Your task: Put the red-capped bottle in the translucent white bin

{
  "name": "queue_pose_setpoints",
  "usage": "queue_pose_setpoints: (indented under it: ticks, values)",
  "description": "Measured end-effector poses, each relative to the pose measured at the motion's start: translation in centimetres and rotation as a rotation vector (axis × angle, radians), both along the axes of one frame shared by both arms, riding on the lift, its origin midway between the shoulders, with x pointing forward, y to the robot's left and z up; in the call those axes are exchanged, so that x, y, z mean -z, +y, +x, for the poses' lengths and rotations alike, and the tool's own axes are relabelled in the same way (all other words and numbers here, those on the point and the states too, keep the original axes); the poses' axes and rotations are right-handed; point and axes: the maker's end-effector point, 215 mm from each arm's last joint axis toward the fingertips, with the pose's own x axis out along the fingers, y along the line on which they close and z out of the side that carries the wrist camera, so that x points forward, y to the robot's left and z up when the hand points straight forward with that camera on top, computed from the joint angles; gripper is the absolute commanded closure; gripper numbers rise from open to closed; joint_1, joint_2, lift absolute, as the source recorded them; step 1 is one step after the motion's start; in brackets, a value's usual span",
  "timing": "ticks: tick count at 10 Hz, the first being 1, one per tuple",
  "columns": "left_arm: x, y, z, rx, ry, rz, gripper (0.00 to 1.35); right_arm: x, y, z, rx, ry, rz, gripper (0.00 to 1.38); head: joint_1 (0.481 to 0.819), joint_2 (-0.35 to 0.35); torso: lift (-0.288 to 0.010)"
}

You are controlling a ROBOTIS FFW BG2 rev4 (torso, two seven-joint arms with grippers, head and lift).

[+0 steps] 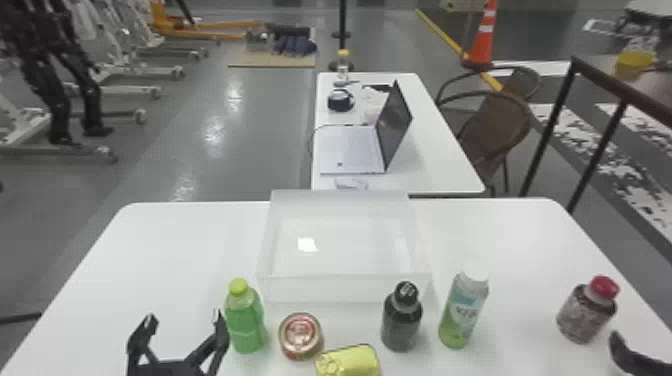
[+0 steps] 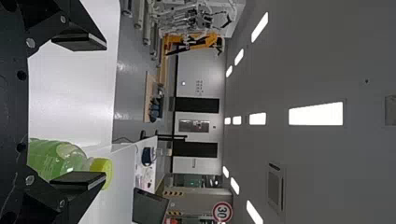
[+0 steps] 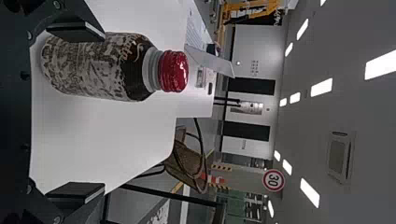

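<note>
The angular black jaws carry round grey screws (image 2: pixel 30 43).

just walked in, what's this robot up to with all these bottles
Neither tool is holding anything right now. The right tool is open close to the red-capped bottle, which stands on the table, outside the bin. The left tool is open near the green bottle.

Wide gap between white-capped bottle (image 1: pixel 461 312) and red-capped bottle (image 1: pixel 586 313); black-capped bottle (image 1: pixel 401 322), round can (image 1: pixel 300 336) obstruct bin's (image 1: pixel 345 290) near side.
</note>
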Motion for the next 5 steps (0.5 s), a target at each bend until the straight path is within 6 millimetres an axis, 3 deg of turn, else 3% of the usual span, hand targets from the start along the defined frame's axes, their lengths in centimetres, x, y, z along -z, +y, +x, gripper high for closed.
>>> queue_pose_setpoints:
  ticks: [2, 5]
  values:
    - [-0.1, 0.0, 0.0, 0.000, -0.006, 0.002, 0.30, 0.3, 0.0, 0.2, -0.006, 0.010, -0.009, 0.01, 0.549, 0.000, -0.100]
    - [-0.2, 0.1, 0.0, 0.000, -0.011, 0.004, 0.30, 0.8, 1.1, 1.5, -0.007, 0.022, -0.024, 0.00, 0.549, 0.000, -0.100]
